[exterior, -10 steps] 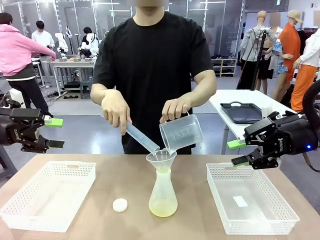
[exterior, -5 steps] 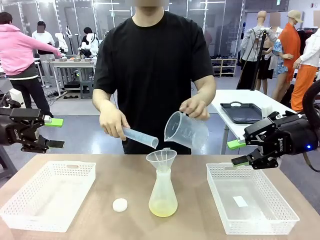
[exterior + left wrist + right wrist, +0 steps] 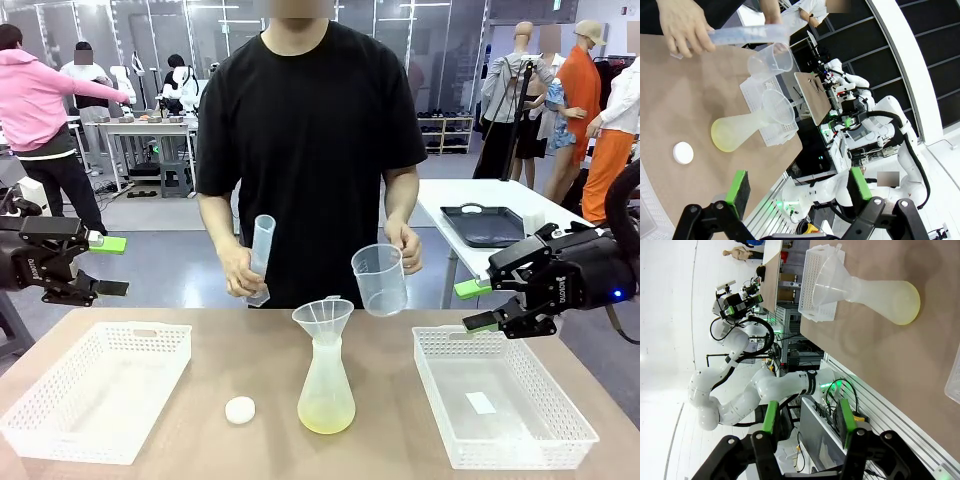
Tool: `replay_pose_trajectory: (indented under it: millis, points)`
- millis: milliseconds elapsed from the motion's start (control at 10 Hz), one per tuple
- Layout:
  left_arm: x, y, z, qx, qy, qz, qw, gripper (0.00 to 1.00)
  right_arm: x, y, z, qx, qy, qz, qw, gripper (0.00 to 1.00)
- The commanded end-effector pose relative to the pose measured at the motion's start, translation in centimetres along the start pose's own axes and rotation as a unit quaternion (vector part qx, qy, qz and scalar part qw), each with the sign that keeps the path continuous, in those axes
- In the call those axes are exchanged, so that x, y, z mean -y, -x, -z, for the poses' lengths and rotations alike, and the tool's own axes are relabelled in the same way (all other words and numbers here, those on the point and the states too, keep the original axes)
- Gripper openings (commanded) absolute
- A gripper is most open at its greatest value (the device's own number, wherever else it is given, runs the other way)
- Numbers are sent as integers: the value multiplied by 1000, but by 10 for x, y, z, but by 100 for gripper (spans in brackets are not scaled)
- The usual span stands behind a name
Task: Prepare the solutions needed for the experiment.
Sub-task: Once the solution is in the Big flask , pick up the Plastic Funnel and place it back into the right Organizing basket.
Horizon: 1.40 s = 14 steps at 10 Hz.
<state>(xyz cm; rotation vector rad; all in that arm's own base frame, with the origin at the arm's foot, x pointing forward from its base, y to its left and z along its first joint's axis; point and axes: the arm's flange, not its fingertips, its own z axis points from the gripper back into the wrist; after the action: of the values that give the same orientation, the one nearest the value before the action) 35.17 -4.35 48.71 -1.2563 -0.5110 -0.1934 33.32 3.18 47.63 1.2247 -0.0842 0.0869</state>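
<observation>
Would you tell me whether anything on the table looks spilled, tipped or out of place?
Nothing stands out: flask upright, funnel seated in its neck, solution inside, no spill on the table, white cap beside it.

**Almost nothing legible from my station**

In the front view I see a short run of white lettering on the black housing [image 3: 33, 268] behind the left jaws. There is another on the housing [image 3: 565, 290] behind the right jaws. Both are too small for me to read. The clear measuring cup [image 3: 380, 280] in the person's hand carries faint scale marks, and I cannot make out their figures.
</observation>
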Motion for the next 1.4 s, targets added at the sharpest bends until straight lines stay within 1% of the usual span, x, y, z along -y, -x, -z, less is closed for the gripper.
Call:
replay_pose_trajectory:
  millis: [0, 100, 300, 600, 700, 800, 900, 1100, 1300]
  points:
    - [0, -1, 2, 8, 12, 8, 1000, 100, 0, 0, 0, 0, 0, 0, 1000, 59]
    - [0, -1, 2, 8, 12, 8, 1000, 100, -5, -2, 2, 9, 24, -4, 1000, 59]
    - [0, -1, 2, 8, 12, 8, 1000, 100, -23, -10, 9, 12, 91, -14, 996, 59]
    - [0, -1, 2, 8, 12, 8, 1000, 100, -72, -38, 23, 11, 208, -48, 977, 59]
    - [0, -1, 2, 8, 12, 8, 1000, 100, -87, -50, 29, 9, 253, -63, 965, 59]
    - [0, -1, 2, 8, 12, 8, 1000, 100, -101, -64, 36, -8, 291, -98, 952, 59]
    - [0, -1, 2, 8, 12, 8, 1000, 100, -110, -77, 43, -29, 322, -118, 939, 59]
    - [0, -1, 2, 8, 12, 8, 1000, 100, -117, -103, 61, -72, 373, -157, 911, 59]
    - [0, -1, 2, 8, 12, 8, 1000, 100, -118, -127, 83, -107, 396, -172, 896, 59]
